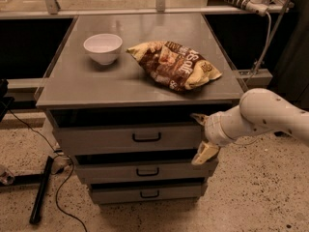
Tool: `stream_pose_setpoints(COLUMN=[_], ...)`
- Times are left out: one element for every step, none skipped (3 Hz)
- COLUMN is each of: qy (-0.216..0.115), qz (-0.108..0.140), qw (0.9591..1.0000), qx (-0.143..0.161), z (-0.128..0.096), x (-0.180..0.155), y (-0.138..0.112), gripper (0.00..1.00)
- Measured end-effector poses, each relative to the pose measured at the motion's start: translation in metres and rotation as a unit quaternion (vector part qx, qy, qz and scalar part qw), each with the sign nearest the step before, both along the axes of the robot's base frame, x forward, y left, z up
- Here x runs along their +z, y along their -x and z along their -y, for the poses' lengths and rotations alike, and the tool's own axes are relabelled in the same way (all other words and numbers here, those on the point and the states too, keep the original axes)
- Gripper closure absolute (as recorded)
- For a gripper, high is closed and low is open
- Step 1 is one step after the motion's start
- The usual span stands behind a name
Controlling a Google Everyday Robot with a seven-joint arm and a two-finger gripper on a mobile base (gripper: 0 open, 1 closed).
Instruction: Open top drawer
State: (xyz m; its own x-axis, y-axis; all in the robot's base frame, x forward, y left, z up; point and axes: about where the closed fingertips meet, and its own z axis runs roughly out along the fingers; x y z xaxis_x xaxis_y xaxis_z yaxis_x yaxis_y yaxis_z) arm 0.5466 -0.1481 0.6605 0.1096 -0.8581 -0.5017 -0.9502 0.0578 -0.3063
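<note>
The top drawer is the widest of three grey drawers under the cabinet top, with a small black loop handle at its centre. A dark gap shows above its front. My gripper is on a white arm coming in from the right. It sits at the right end of the top drawer's front, well to the right of the handle. Its fingers are spread apart, one fingertip high and one low, with the right end of the drawer's front between them.
A white bowl and a crumpled chip bag lie on the cabinet top. Two narrower drawers sit below. A black stand leg and cable lie on the floor at the left.
</note>
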Motion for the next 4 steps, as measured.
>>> stream_pose_setpoints(qy=[0.0, -0.001, -0.002, -0.002], qz=[0.0, -0.006, -0.008, -0.008], qw=[1.0, 0.9999, 0.9998, 0.9998], qx=[0.0, 0.014, 0.019, 0.019], z=[0.0, -0.001, -0.002, -0.002], x=[0.0, 0.012, 0.018, 0.021], y=[0.0, 0.019, 0.026, 0.026], gripper=[0.42, 0.65, 0.88, 1.0])
